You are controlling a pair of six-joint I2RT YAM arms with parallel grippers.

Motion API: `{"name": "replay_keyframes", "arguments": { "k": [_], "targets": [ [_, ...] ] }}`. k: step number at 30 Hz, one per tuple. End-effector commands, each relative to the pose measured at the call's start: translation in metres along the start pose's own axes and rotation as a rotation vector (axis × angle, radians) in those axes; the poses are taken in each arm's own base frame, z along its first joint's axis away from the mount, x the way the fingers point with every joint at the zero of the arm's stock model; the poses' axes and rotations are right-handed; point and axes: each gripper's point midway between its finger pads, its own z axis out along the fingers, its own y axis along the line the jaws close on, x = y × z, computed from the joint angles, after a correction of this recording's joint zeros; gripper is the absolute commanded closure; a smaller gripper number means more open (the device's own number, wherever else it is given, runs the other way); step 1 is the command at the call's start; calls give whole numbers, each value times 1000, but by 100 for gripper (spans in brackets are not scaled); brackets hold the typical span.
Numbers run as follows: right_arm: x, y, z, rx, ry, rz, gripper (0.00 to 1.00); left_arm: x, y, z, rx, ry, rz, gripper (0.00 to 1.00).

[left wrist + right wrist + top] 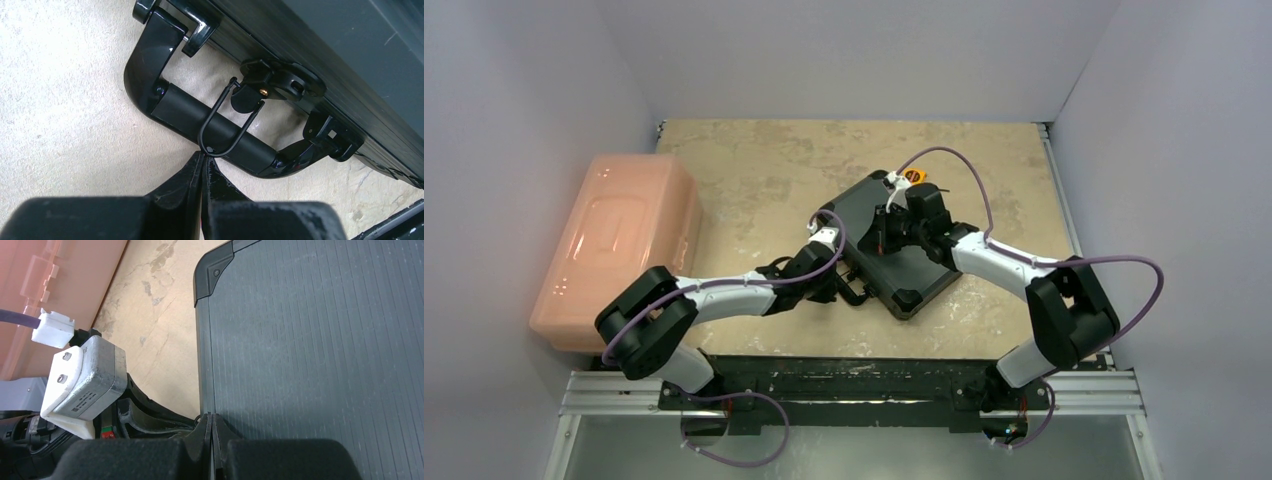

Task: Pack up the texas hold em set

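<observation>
- Step in hand, as I judge it: latching. The black case (911, 272) lies flat mid-table, turned at an angle, lid down, nothing of the set visible outside it
- Left gripper (204, 155) is clenched, tips right at the bottom of the wire latch loop (216, 107), which hangs over the carry handle (185, 114) on the case's near-left side; can't tell if the wire is pinched or just touched
- Right gripper (212, 416) is clenched and holds nothing, tips down on the ribbed lid just inside its left edge, likely pressing it down
- Next move probably needs the loop swung off the handle and onto its catch while the lid is kept pressed; small wire, easy to slip
- Edges: pink bin (614, 245) at far left, well apart from the case; a small orange-yellow item (914, 178) sits just beside the case's far corner
- Room: bare table (754, 170) shows far and left of the case; the near side is crowded by both arms; side walls are close on the right
</observation>
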Motion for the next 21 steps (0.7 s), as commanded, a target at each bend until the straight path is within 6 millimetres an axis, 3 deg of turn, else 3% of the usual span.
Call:
{"name": "replay_keyframes", "arguments": {
  "k": [1,21],
  "targets": [
    [124,-59,-14,234,373,135,99,-41,-23,-6,86,-115,0,100],
    [138,-64,-15,255,386,165,100,-69,-39,-15,160,-185,29,100]
  ]
}}
